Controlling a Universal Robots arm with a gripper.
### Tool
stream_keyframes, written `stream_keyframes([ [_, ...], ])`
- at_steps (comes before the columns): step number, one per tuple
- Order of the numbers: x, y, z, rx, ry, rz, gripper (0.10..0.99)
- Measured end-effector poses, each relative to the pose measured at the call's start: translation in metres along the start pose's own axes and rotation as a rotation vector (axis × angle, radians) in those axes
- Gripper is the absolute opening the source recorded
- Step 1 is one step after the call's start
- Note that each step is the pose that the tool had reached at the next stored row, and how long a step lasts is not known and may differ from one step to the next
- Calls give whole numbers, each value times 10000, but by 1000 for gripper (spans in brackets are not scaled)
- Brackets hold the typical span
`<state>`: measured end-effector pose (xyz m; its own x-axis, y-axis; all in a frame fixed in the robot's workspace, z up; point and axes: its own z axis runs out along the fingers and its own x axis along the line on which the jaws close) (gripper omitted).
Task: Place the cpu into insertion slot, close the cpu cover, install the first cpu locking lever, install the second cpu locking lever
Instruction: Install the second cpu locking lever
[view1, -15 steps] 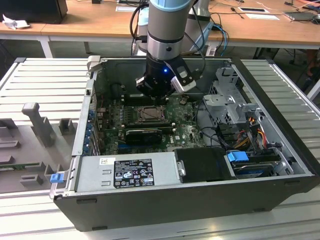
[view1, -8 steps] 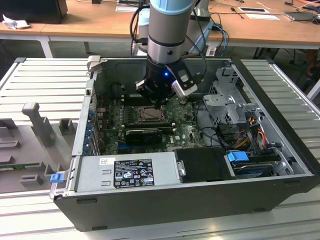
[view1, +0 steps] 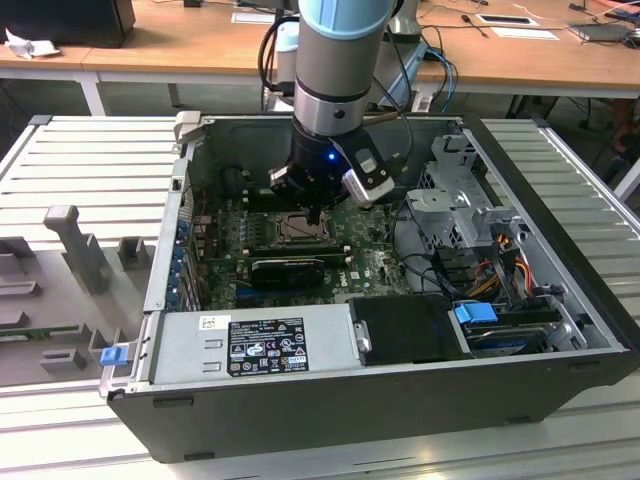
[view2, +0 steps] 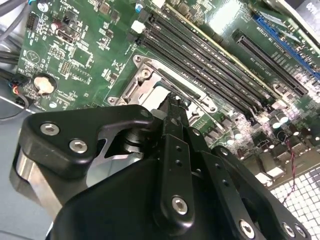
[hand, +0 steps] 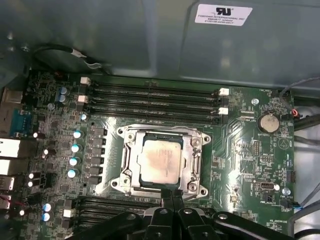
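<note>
While your arm hangs over the open computer case (view1: 560, 300) in the exterior view, the gripper (view1: 317, 212) sits low above the green motherboard (view1: 372, 262), just over the socket area. In the first wrist view you can see the cpu (hand: 159, 161) lying flat in the insertion slot (hand: 141, 172), its dull silver top face up, with the cpu cover (hand: 192, 162) down around it as a metal frame, the chip showing through its square cut-out. The jaws look drawn together into a narrow pair, with almost no gap between them, and the gripper (hand: 172, 194) has its tip at the near edge of the frame, right at or just above the metal; you cannot tell from these views whether it truly touches. Nothing is held between the jaws. In the second wrist view the gripper (view2: 174, 100) points down at the same edge of the cover (view2: 150, 82), beside the long black memory slots (view2: 210, 75). A round coin battery (hand: 269, 121) sits well apart from the socket on the board. Back in the exterior view, the case rests on a ribbed metal counter (view1: 90, 160), and a grey power supply (view1: 260, 345) with a label fills the near side of the case.
</note>
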<state>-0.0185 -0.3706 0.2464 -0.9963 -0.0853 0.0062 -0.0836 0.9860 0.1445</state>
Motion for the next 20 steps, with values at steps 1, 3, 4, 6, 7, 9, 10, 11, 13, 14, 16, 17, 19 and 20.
stream_keyframes([
  [1, 4, -17, -1, -3, -5, -1, 106],
  [3, 33, -66, 1, -18, -8, -7, 106],
  [4, 40, -76, 6, -19, -8, -12, 106],
  [6, 82, -106, 32, -20, -6, -28, 106],
  [7, 127, -109, 44, -21, -6, -28, 106],
  [9, 216, -107, 59, -18, -4, -30, 106],
  [10, 282, -104, 71, -20, -5, -28, 106],
  [11, 313, -104, 79, -19, -5, -27, 106],
  [13, 332, -108, 118, -20, -6, -28, 106],
  [14, 332, -112, 141, -20, -6, -29, 106],
  [16, 334, -119, 189, -31, -6, -29, 106],
  [17, 342, -131, 195, -95, -10, -30, 106],
  [19, 365, -149, 196, -202, -21, -29, 106],
  [20, 382, -156, 195, -240, -24, -31, 106],
])
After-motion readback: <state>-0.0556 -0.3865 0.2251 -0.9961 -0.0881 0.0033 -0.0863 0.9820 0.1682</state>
